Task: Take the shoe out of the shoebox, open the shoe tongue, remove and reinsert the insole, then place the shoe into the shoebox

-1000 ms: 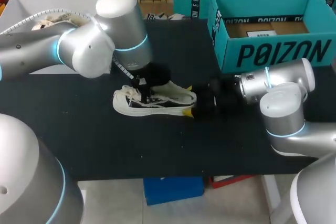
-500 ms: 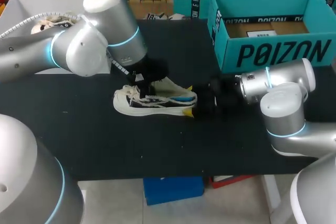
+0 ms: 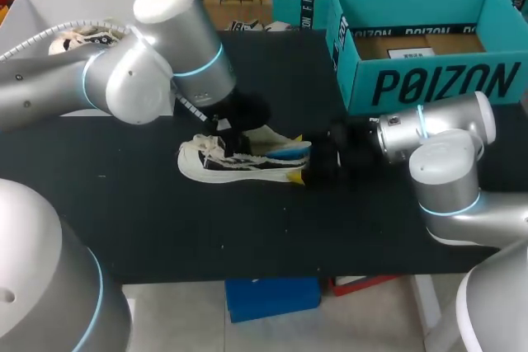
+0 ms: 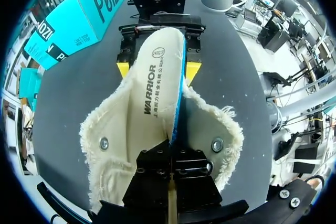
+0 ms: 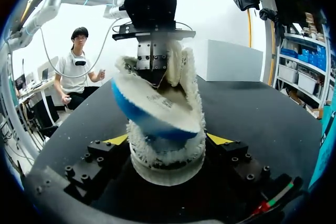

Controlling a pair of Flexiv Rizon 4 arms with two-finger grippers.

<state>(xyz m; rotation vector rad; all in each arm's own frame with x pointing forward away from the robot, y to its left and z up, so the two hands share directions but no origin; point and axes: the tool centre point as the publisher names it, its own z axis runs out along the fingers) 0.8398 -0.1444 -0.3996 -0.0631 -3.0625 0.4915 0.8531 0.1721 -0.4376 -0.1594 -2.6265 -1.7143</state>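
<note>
silver-grey arms (image 3: 136, 84), glowing blue joint rings (image 3: 203, 69)

— Where is the shoe (image 3: 239, 162)?
— On the black table (image 3: 165, 220), near its middle, sole down and lying lengthwise across it. It is cream canvas with frayed edges, a dark side panel and a white sole. Its upper is spread wide open, with a metal eyelet (image 4: 104, 142) on each flap.
— And the insole (image 4: 157, 85)?
— Partly out of the shoe. It is tipped on its edge and rises above the opening, with a cream top and a bright blue underside (image 5: 149, 121).
— The shoebox (image 3: 429, 80)?
— Teal, upright and open at the table's far right, well apart from the shoe, with only brown card showing inside.
</note>
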